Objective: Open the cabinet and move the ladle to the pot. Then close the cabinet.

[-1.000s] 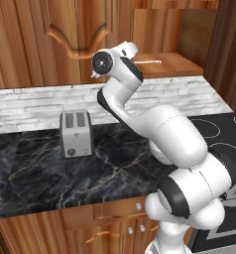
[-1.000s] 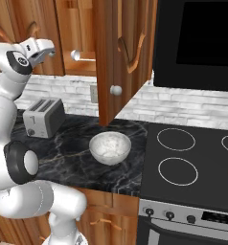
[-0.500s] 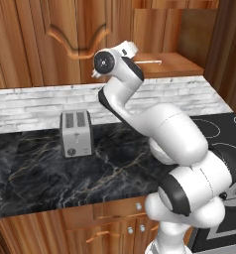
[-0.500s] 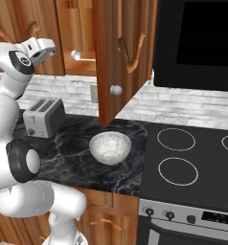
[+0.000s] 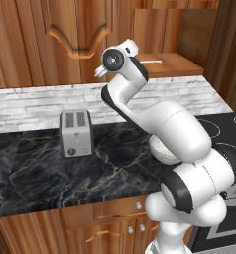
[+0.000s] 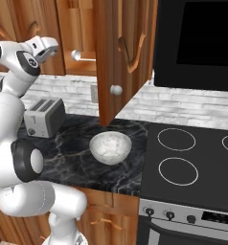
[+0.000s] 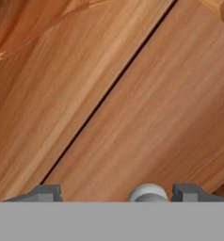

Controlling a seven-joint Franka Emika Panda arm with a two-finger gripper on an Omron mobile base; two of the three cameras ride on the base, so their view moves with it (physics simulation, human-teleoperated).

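— Reaching for the ladle [image 6: 85,56], lying on the shelf of the opened cabinet [image 6: 123,43], just ahead of the hand [image 6: 49,46]?
— Yes, but it lies off to the right, not just ahead; hand apart, nothing held. Next, probably: move on to the right and turn the hand, still short of the ladle.

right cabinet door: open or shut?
Open. The cabinet door is swung out over the counter, and the ladle lies exposed on the shelf behind it.

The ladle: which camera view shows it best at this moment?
The right base view shows the ladle best: its round bowl end and thin handle lie on the shelf behind the open cabinet door. In the left base view the ladle is a thin pale handle beyond the arm. In the hand view, the rounded grey end is the closed door's knob, not the ladle.
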